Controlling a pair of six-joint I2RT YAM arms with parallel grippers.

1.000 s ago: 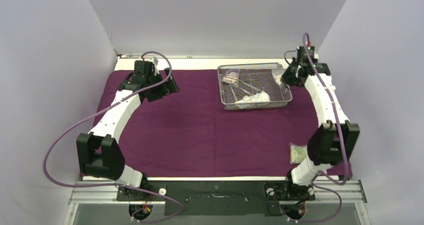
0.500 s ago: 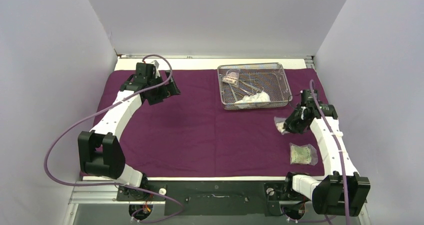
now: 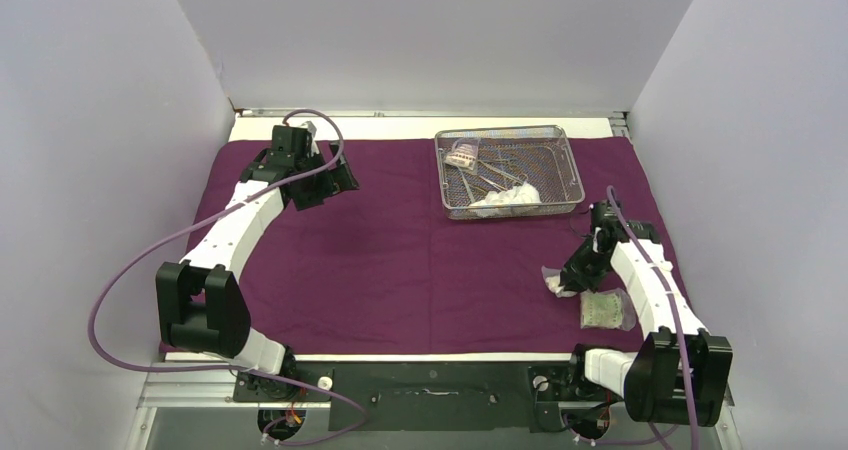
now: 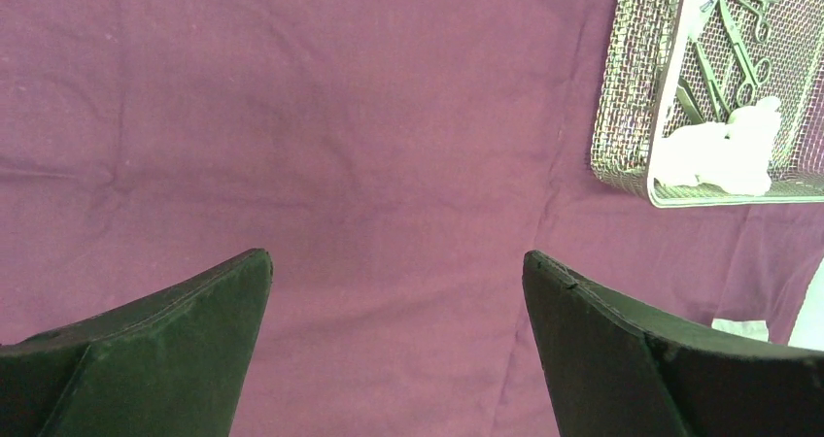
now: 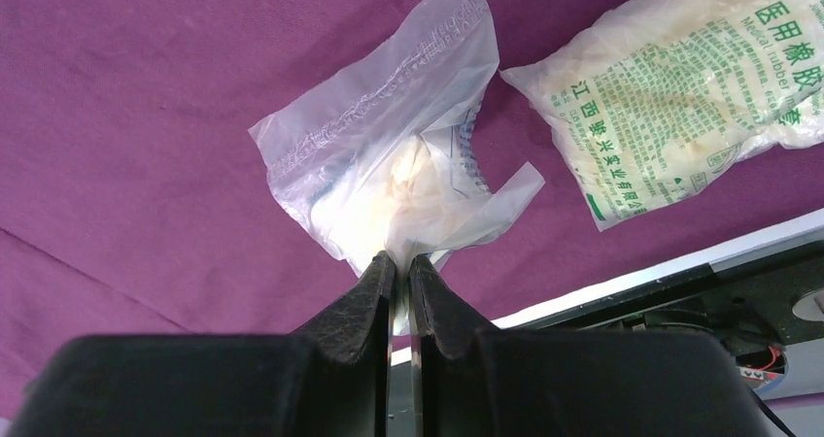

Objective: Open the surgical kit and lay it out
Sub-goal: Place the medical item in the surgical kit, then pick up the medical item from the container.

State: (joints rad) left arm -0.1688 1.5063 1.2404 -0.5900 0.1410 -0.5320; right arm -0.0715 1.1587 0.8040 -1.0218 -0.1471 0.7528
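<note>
The dark purple cloth wrap (image 3: 400, 250) lies spread flat over the table. At the back right stands the silver wire-mesh tray (image 3: 563, 155), holding steel forceps (image 3: 492, 174), a white gauze wad (image 3: 512, 197) and a small packet (image 3: 461, 156). My right gripper (image 3: 572, 278) is shut on a clear plastic packet (image 5: 389, 175) with white gauze inside, low over the cloth near the front right. Beside that lies a green-printed packet (image 5: 680, 87). My left gripper (image 4: 398, 272) hangs open above bare cloth at the back left, with nothing between its fingers (image 4: 175, 350).
White walls close in the left, back and right sides. The cloth's front edge and the table's light rim (image 5: 680, 262) run just in front of the right gripper. The tray's near corner (image 4: 661, 199) shows at the right of the left wrist view.
My right arm has swung from the tray's right end toward the front, carrying the clear packet down next to the green-printed one. The left arm has stayed almost still, its gripper open.
</note>
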